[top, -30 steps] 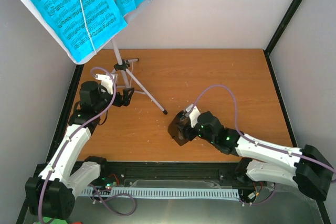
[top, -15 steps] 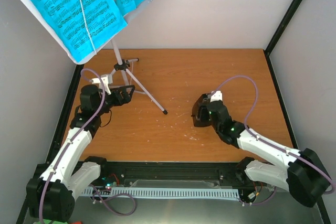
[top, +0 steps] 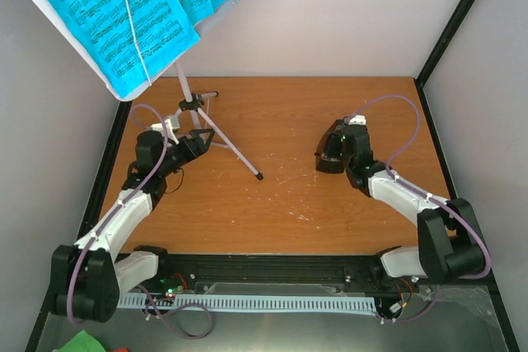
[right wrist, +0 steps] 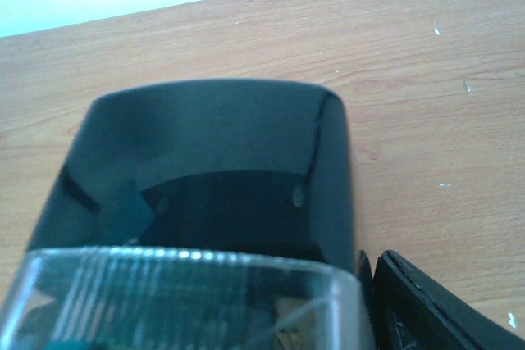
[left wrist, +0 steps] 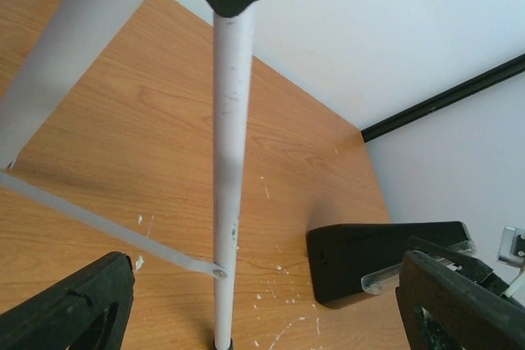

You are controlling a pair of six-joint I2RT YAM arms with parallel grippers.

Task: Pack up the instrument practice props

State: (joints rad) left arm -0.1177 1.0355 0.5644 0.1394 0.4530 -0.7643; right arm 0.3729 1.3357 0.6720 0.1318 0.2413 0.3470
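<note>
The white tripod music stand [top: 186, 88] stands at the back left, with cyan sheet-music pages [top: 107, 14] on its desk. My left gripper [top: 196, 144] is open at the tripod's base. In the left wrist view one white leg [left wrist: 227, 161] runs between its spread fingers [left wrist: 74, 309], touching neither. My right gripper [top: 340, 150] is shut on the small black metronome [top: 330, 150] over the right middle of the table. The right wrist view is filled by the metronome's black body [right wrist: 205, 161] and its clear plastic cover [right wrist: 180, 301], with one finger [right wrist: 435, 309] against its right side.
The wooden table [top: 330, 105] is boxed in by white walls at the back and on both sides, with a black frame post [top: 458, 18] at the right. The tripod's front leg ends in a foot [top: 258, 176] near the table's middle. Purple cables loop over both arms.
My right arm has carried the metronome from the front centre to the right and farther back. My left gripper has stayed at the tripod legs, with its jaws a little narrower.
</note>
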